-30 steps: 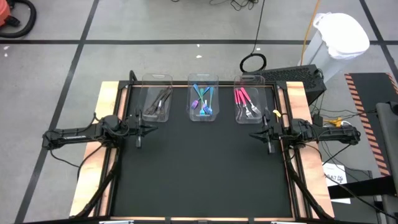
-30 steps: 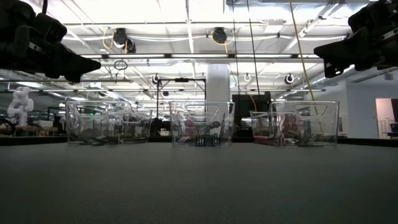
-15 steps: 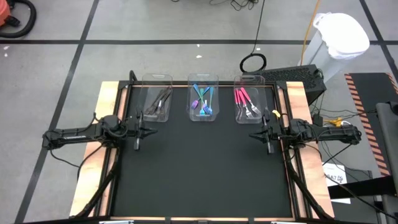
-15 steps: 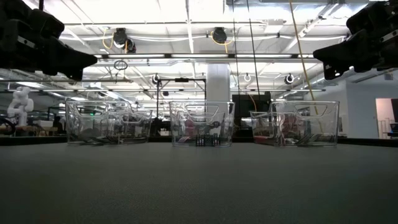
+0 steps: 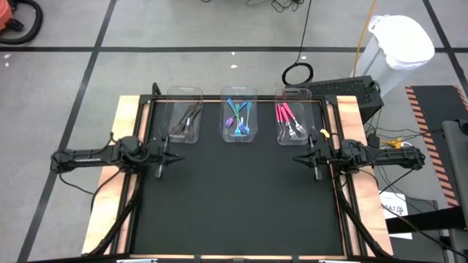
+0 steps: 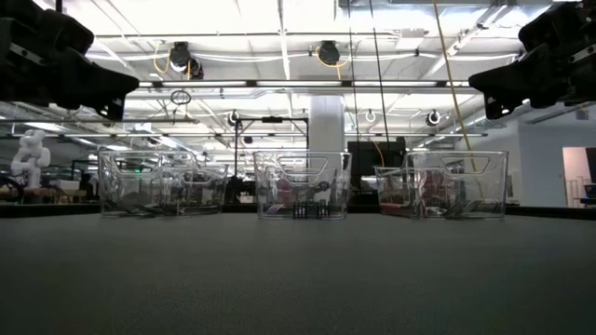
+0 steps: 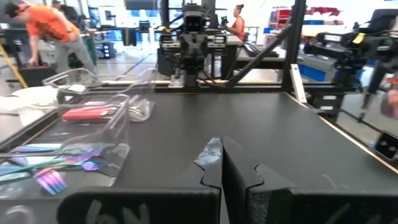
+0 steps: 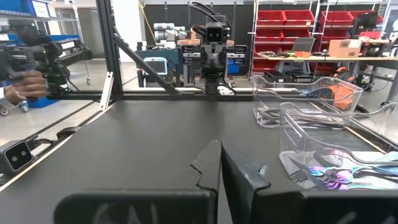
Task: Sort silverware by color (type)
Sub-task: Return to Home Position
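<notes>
The silverware lies in three clear bins along the table's far edge. Dark forks (image 5: 187, 118) are in the left bin, blue and teal forks (image 5: 238, 118) in the middle bin, pink-handled forks (image 5: 287, 120) in the right bin. The left wrist view shows the pink forks (image 7: 93, 113) and teal forks (image 7: 56, 168) in their bins. My left gripper (image 5: 180, 155) hangs shut and level at the table's left edge, pointing right (image 7: 221, 163). My right gripper (image 5: 295, 158) hangs shut and level at the right edge, pointing left (image 8: 219, 163). Neither holds anything.
The black mat (image 5: 234, 197) spreads between the two arms and toward the near edge. The three bins (image 6: 303, 184) stand in a row at the far side. Wooden side rails (image 5: 124, 117) frame the table. People move in the room beyond.
My left gripper has turned a little in place, its fingertips swinging slightly toward the table's near edge. It stays shut.
</notes>
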{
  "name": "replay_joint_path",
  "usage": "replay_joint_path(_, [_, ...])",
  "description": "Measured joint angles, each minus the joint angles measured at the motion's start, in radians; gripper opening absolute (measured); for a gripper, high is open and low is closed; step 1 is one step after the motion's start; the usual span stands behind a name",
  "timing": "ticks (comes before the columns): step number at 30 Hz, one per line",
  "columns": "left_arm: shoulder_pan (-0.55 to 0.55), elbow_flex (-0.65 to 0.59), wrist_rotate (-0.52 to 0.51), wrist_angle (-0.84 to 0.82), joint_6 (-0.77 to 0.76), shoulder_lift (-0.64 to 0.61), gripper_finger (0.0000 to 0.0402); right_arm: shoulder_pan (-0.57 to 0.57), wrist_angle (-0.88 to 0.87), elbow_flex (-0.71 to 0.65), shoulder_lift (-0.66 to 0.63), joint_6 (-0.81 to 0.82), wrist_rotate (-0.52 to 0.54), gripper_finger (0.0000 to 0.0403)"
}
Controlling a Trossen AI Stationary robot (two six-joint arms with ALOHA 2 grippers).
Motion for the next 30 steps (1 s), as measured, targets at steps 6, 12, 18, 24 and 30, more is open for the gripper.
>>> replay_joint_path(6, [-0.065, 0.000, -0.051, -0.002, 0.017, -0.002, 0.0000, 0.000, 0.000, 0.000, 0.000, 0.000, 0.001, 0.0012])
replay_joint_path(12, [-0.076, 0.000, -0.109, 0.017, 0.080, -0.013, 0.0000, 0.000, 0.000, 0.000, 0.000, 0.000, 0.001, 0.0012])
replay_joint_path(18, [-0.077, 0.001, -0.111, 0.020, 0.090, -0.079, 0.0000, 0.000, 0.000, 0.000, 0.000, 0.000, 0.001, 0.0012])
replay_joint_path(24, [-0.077, 0.003, -0.112, 0.007, 0.081, -0.079, 0.0000, 0.000, 0.005, 0.000, 0.000, 0.000, 0.001, 0.0012])
replay_joint_path(30, [-0.077, 0.004, -0.123, -0.030, 0.055, -0.079, 0.0000, 0.000, 0.014, 0.000, 0.000, 0.001, 0.002, 0.0012])
